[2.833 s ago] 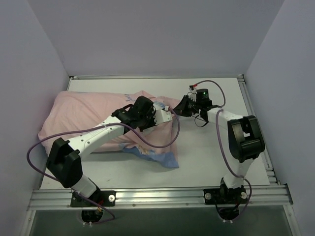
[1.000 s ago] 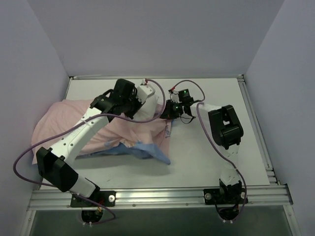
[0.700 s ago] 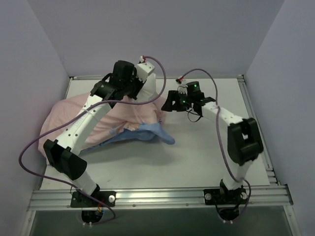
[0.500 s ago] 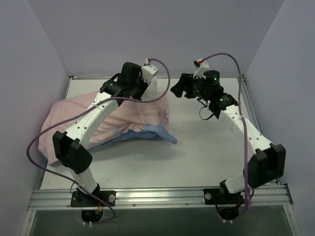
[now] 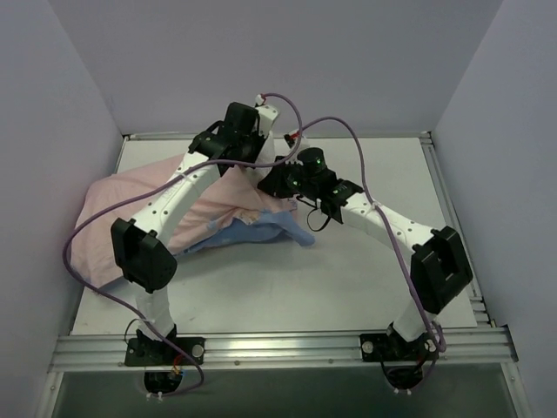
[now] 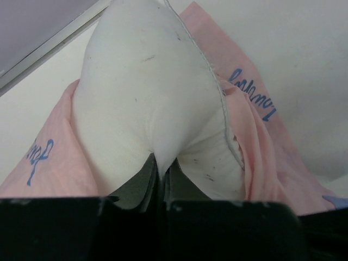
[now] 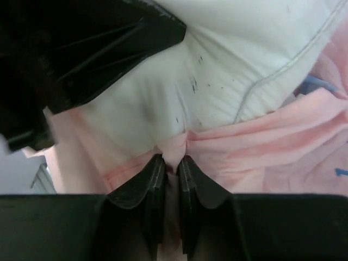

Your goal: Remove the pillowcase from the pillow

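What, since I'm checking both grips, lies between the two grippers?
A bare white corner of the pillow, in the right wrist view: the left gripper pinches it, and the right gripper pinches the pink rim of the pillowcase just below.

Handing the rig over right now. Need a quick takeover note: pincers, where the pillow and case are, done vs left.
Left pincer: shut on a bare white corner of the pillow, held raised.
Right pincer: shut on the pink edge of the pillowcase, right beside that corner.
Done: one pillow corner is out of the pillowcase opening.
Left: the rest of the pillow seems to be inside the pillowcase, bunched on the left of the table. Likely next: let go with the right pincer, then the left.
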Action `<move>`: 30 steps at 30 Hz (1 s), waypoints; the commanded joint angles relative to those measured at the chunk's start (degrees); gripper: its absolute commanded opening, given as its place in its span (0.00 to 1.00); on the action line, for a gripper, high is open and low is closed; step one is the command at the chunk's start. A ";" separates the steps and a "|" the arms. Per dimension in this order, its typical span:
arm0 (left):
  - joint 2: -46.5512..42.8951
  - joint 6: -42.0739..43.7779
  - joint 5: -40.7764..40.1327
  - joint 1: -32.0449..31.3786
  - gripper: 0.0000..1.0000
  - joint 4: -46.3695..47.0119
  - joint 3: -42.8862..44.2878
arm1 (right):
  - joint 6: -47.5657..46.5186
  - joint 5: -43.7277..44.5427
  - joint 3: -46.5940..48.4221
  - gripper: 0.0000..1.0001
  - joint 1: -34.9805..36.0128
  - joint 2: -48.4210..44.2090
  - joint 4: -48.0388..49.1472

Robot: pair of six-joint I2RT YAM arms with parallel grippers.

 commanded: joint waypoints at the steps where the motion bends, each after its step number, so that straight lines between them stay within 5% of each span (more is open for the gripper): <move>1: 2.96 0.00 -8.57 2.74 0.02 8.18 10.42 | 0.68 2.87 -3.19 0.06 0.98 -5.25 -1.83; 6: 10.36 -0.17 -10.61 8.54 0.02 5.02 24.82 | 2.34 6.13 -14.07 0.05 3.34 -15.62 -6.50; 10: 11.78 -0.35 -9.20 10.48 0.02 4.66 28.45 | 5.15 5.35 -22.33 0.00 3.53 -19.76 -7.91; 22: 1.24 -6.14 5.11 11.18 0.02 2.73 20.02 | 1.83 -9.58 -28.52 0.02 -3.76 -14.58 5.98; 23: 0.71 -5.45 5.74 11.18 0.02 2.38 20.11 | -2.01 -11.08 -25.56 0.19 -5.25 -13.62 3.63; 24: 0.09 -4.83 6.09 10.49 0.02 2.38 19.50 | -4.14 -11.44 -23.79 0.50 -6.13 -14.05 0.65; 27: -2.54 -3.77 6.00 8.99 0.02 3.16 14.42 | -10.74 -6.27 -18.96 0.99 -9.12 -21.23 -7.10; 30: -4.39 -3.60 7.23 8.28 0.02 4.04 10.63 | -13.20 -3.97 -15.26 1.00 -9.66 -28.45 -7.56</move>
